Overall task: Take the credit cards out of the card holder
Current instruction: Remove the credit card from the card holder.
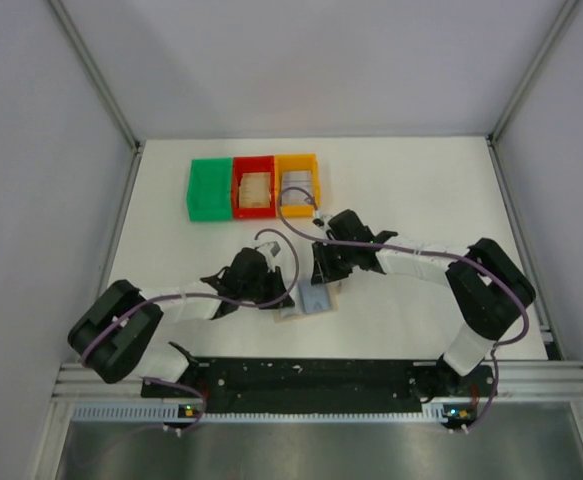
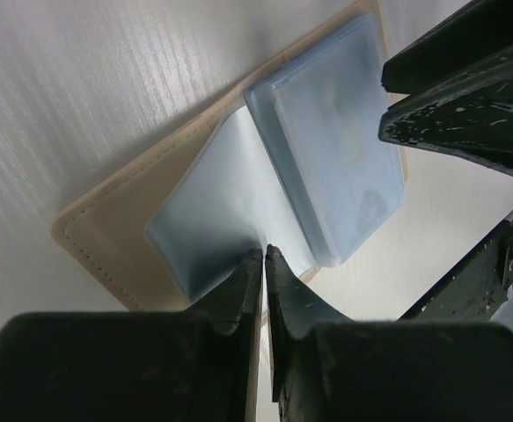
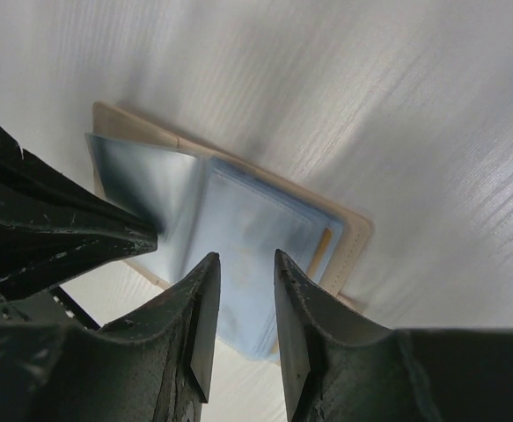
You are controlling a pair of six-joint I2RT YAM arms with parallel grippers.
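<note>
The card holder (image 1: 316,300) lies open on the white table between my two arms, tan skin (image 2: 106,237) down and blue-grey plastic sleeves up. My left gripper (image 2: 265,252) is shut on the edge of one loose sleeve (image 2: 208,220). Just right of it, my right gripper (image 3: 245,259) stands open over the stack of sleeves (image 3: 256,220) with nothing between its fingers. A tan-yellow strip of a card (image 3: 326,248) shows inside the sleeves. Tan credit cards (image 1: 254,188) lie in the red bin and grey ones (image 1: 296,183) in the orange bin.
A green bin (image 1: 209,188), a red bin (image 1: 238,190) and an orange bin (image 1: 314,170) stand in a row at the back left of the table. Grey walls and metal rails close in the table on three sides. The two grippers (image 1: 293,290) (image 1: 323,282) are close together.
</note>
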